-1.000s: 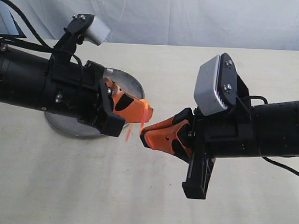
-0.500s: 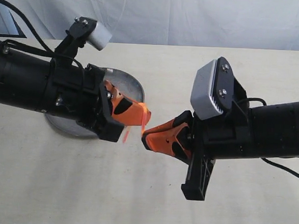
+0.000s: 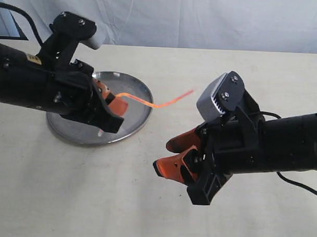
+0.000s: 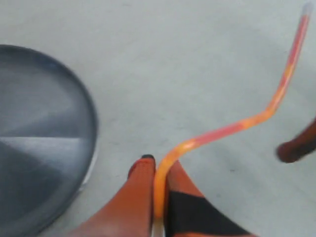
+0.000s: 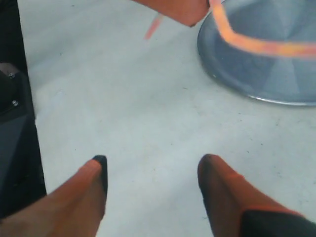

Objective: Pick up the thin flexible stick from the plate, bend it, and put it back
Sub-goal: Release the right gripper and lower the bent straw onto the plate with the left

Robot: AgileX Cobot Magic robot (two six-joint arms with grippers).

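Note:
The thin flexible stick (image 3: pixel 159 104) is orange-pink and kinked, and it juts rightward past the plate's rim in the air. My left gripper (image 3: pixel 115 101) is shut on it partway along, above the round silver plate (image 3: pixel 140 120). The left wrist view shows the stick (image 4: pixel 222 131) pinched between the two fingers of the left gripper (image 4: pixel 159 165), curving away with two bends, beside the plate (image 4: pixel 44 123). My right gripper (image 3: pixel 167 156) is open and empty over bare table, right of the plate and apart from the stick. The right wrist view shows this gripper (image 5: pixel 153 170) spread wide, with the stick (image 5: pixel 256 45) crossing over the plate (image 5: pixel 276 74).
A pale table (image 3: pixel 93 199) carries the plate; a white cloth backdrop (image 3: pixel 203 21) hangs behind its far edge. One dark-orange finger of the right gripper (image 4: pixel 296 148) shows in the left wrist view, close to the stick's free half.
The right gripper has let go of the stick, opened, and dropped back toward the front. The left gripper has drawn back over the plate with the stick, which now sticks out bent.

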